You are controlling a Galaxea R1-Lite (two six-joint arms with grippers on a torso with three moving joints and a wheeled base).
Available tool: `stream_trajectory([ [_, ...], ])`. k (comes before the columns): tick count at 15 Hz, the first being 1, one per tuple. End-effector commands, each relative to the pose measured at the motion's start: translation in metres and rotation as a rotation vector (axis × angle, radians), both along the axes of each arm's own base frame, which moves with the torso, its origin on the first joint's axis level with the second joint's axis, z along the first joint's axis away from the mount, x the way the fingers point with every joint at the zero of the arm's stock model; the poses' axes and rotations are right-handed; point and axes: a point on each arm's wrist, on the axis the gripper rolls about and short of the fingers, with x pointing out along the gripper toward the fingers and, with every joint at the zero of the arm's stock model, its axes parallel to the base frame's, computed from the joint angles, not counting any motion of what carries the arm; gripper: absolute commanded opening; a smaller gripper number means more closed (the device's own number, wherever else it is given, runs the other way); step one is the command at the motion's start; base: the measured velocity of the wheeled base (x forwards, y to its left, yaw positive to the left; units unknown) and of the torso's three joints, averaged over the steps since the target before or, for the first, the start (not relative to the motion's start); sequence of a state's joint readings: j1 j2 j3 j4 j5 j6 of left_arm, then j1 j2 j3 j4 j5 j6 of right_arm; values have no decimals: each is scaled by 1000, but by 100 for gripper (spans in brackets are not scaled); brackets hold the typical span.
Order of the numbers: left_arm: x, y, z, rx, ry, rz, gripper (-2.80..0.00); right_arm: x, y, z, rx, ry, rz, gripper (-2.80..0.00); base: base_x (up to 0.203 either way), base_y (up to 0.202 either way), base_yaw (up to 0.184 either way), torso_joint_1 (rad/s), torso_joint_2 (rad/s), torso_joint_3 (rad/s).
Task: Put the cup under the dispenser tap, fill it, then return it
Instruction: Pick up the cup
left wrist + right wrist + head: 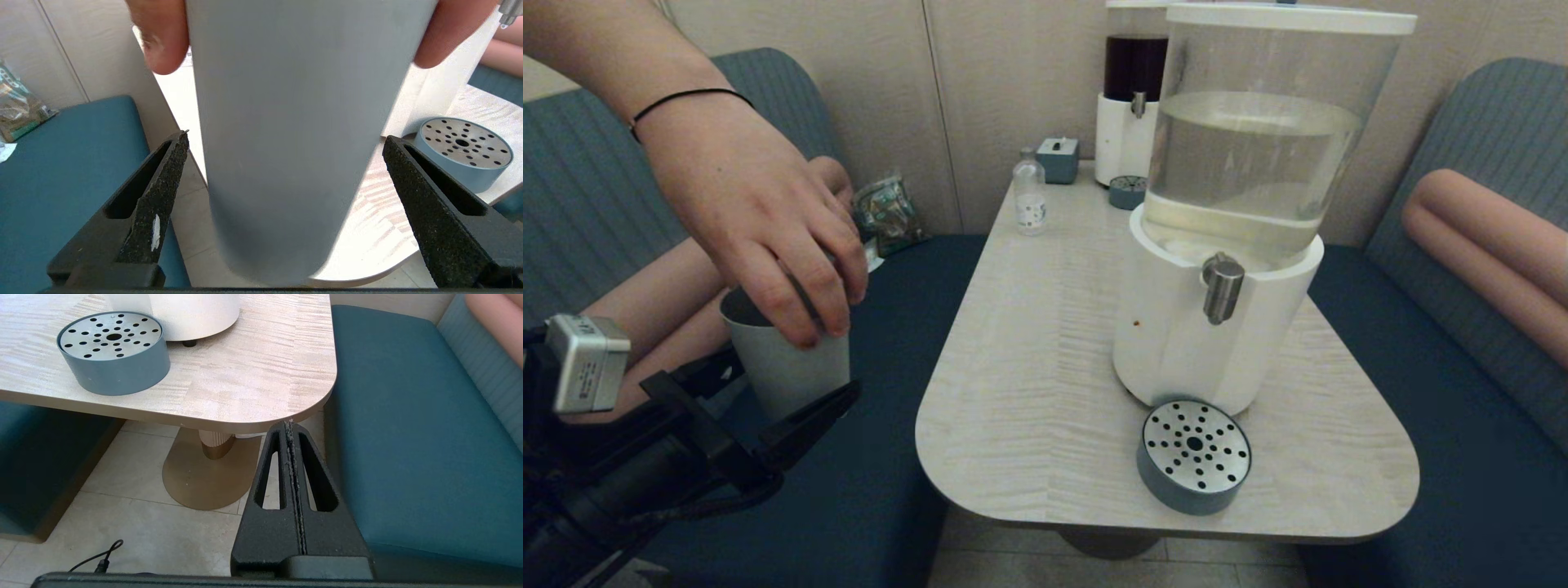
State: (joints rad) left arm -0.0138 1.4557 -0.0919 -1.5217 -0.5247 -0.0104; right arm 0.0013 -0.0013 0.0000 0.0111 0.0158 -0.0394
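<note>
A person's hand [760,220] holds the grey-blue cup [792,367] by its rim, off the table's left side over the blue bench. My left gripper [788,380] stands open around the cup's lower half. In the left wrist view the cup [286,122] fills the space between both fingers [163,183], with a gap on each side. The steel dispenser tap [1223,286] juts from the white-based dispenser [1168,343], above the round perforated drip tray [1194,453]. My right gripper [289,424] is shut and empty, parked low beside the table's near right corner.
The pale wooden table [1029,392] carries a small clear bottle [1029,196], a grey box [1058,159], a dark-red-liquid dispenser [1131,98] and a second small drip tray [1127,192]. Blue benches flank it; a snack bag [886,216] lies on the left one.
</note>
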Motion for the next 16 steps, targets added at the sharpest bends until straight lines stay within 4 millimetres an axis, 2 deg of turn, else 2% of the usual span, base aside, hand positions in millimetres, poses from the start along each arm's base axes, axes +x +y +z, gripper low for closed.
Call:
stream_trajectory([
  [1,0,0,0,0,-5,-3,0,0,0,0,-1,-1,1,-280,0,0,0,0,0,0],
  [9,-2,0,2,-3,-11,-3,0,0,0,0,-1,-2,1,-280,0,0,0,0,0,0],
  [10,-2,0,2,0,-13,0,-170,0,0,0,-1,-1,1,-280,0,0,0,0,0,0],
  [11,0,0,4,-4,-24,1,-280,0,0,0,-1,-2,1,-280,0,0,0,0,0,0],
  [16,0,0,8,-23,-29,-2,-280,0,0,0,-1,-2,1,-280,0,0,0,0,0,0],
])
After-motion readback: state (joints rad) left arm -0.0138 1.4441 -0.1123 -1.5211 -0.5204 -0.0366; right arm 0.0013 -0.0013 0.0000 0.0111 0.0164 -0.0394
